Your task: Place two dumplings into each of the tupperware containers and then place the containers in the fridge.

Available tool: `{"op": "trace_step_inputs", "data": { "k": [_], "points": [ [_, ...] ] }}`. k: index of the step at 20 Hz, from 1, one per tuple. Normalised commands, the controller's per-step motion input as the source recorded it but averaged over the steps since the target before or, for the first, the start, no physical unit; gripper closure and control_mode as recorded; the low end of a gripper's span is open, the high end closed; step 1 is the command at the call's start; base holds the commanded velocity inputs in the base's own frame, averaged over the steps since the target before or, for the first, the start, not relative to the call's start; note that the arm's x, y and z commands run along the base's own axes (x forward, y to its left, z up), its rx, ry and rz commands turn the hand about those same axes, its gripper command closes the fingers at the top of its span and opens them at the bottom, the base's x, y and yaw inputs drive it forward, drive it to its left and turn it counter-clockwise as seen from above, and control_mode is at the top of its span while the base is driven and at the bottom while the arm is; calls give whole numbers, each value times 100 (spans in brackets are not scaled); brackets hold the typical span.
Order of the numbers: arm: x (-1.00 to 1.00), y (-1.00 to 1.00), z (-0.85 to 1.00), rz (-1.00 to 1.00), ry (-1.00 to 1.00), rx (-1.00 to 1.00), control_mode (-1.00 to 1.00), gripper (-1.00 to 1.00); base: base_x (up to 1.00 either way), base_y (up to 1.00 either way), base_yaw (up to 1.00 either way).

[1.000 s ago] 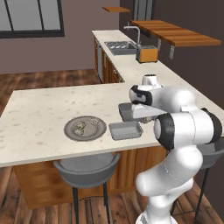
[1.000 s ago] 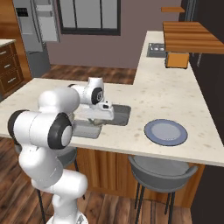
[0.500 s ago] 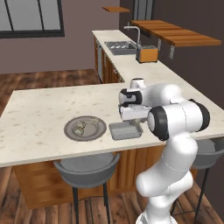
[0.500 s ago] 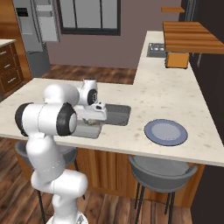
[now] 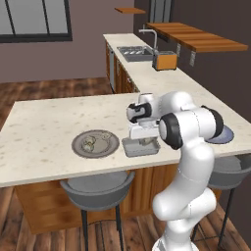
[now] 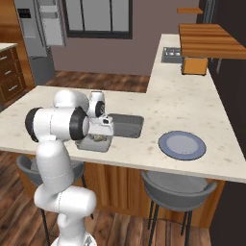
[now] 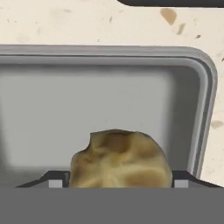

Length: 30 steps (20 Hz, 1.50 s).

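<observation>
Gripper (image 7: 117,183) low over the smaller tupperware container (image 5: 140,147), which sits near the front edge of the island counter (image 5: 44,132). Hand view: one dumpling (image 7: 120,159) sits between the two finger tips w/ tips standing wide, one each side of it — can't tell if they touch it or if it rests on the tray floor. Jaws read as spread wide; grip on dumpling not confirmed.

Second container (image 6: 126,125), slightly larger, just behind the first, partly hidden by the hand in left base view. Round grey plate (image 5: 95,143) to the left of the small tray, apart from it — three dumplings on it (image 5: 89,143). Blue-grey plate (image 6: 182,145) on the arm's right side, well apart from trays. Fridge (image 6: 38,36) far back at left in right base view, door open.
</observation>
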Motion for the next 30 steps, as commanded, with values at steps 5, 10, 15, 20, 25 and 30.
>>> {"op": "trace_step_inputs", "data": {
  "k": [5,10,15,20,25,30],
  "points": [
    [24,0,-36,0,0,0,-100,100,0,0,0],
    [6,1,-13,0,0,0,-100,-100,0,0,0],
    [0,0,0,0,1,0,-100,-100,0,0,0],
    [-1,0,13,0,0,0,-100,-100,0,0,0],
    [-16,26,58,0,0,0,-100,-100,0,0,0],
    [-2,61,71,0,-5,0,-100,-100,0,0,0]
  ]
}}
